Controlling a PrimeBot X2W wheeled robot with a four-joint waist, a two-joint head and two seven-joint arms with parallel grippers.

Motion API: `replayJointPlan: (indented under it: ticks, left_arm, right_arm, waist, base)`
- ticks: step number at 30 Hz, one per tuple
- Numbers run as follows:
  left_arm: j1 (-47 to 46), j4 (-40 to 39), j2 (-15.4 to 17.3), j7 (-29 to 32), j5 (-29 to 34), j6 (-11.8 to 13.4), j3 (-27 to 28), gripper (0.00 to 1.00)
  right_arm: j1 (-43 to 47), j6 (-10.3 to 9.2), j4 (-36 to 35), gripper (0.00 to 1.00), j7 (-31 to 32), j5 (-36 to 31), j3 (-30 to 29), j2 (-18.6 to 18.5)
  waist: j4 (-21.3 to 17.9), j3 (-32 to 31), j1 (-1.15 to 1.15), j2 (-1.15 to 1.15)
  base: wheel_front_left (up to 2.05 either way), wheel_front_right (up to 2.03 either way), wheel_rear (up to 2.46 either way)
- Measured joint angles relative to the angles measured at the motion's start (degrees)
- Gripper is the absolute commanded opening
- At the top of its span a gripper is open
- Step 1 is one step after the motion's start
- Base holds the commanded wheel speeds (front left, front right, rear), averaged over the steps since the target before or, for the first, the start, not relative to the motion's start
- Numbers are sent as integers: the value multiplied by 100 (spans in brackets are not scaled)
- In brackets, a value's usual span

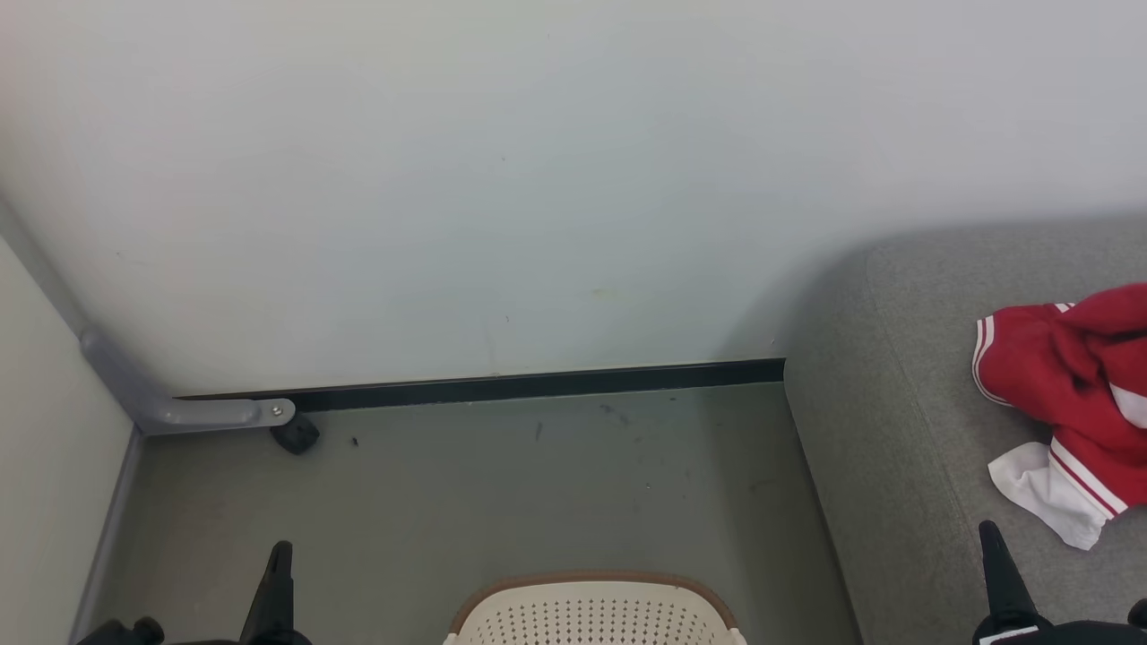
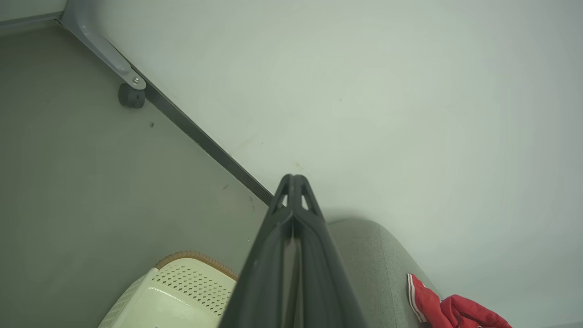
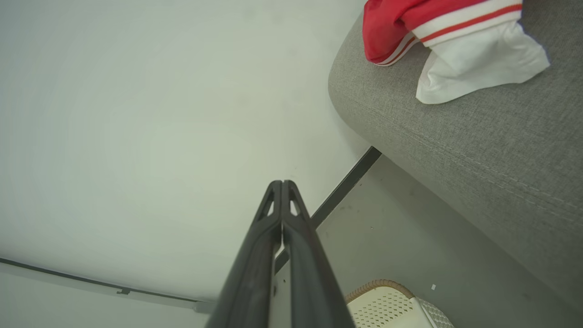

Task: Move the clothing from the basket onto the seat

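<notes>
Both hands are shut and empty: left hand [image 1: 280, 560] at the lower left, right hand [image 1: 993, 537] at the lower right, fingers pressed together. The red and white clothing [image 1: 1066, 385] lies on the seat [image 1: 896, 421] at the right edge, and the basket [image 1: 591, 580] sits on the floor at bottom centre. This looks like a checking step. It would be best to tilt down and see inside the basket before reaching, since the frame cuts it off. The right wrist view shows the white hem close to the seat's rounded corner, and the left wrist view catches some of the basket's perforated wall.
</notes>
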Motion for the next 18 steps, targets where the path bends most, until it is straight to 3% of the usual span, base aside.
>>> replayJointPlan:
  ticks: [18]
  left_arm:
    - [-32, 112, -118, 375, -1172, -202, 314, 0]
  right_arm:
    - [-85, 78, 115, 0, 369, 1184, -368, 207]
  waist:
    - [3, -64, 0, 0]
  base:
    - [0, 0, 0]
